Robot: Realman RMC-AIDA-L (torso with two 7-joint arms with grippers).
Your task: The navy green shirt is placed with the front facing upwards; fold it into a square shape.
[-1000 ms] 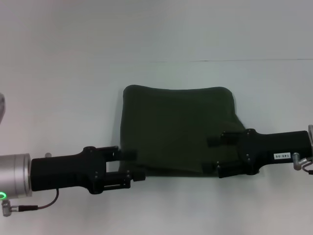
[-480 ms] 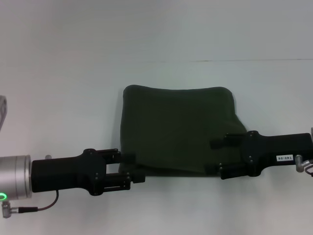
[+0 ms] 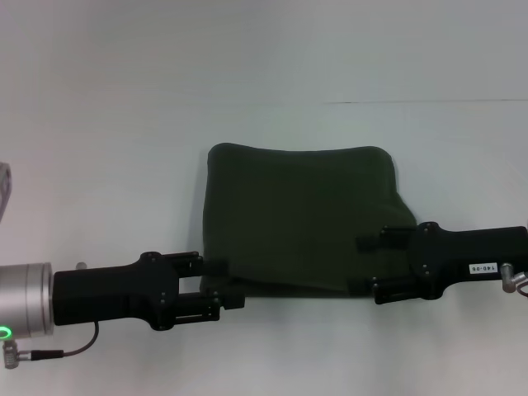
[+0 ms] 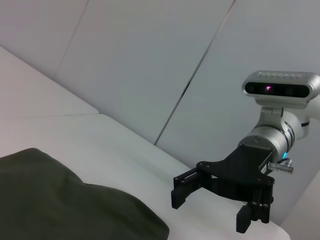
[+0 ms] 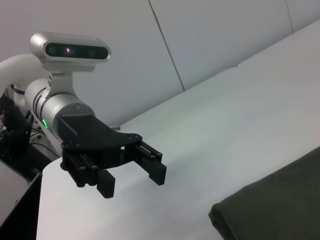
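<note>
Overhead, folded shirt (image 3: pixel 301 219), wrists reveal open tools

Right hand (image 3: pixel 369 264) — now slightly farther right, still over the shirt (image 3: pixel 301 216)

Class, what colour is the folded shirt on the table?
Plain dark olive green shirt, clearest in the head view.

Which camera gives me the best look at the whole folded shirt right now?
The head view: the navy green shirt lies there as one near-square block, only its near corners hidden by the left gripper and right gripper. Each wrist view shows just one edge of it.
</note>
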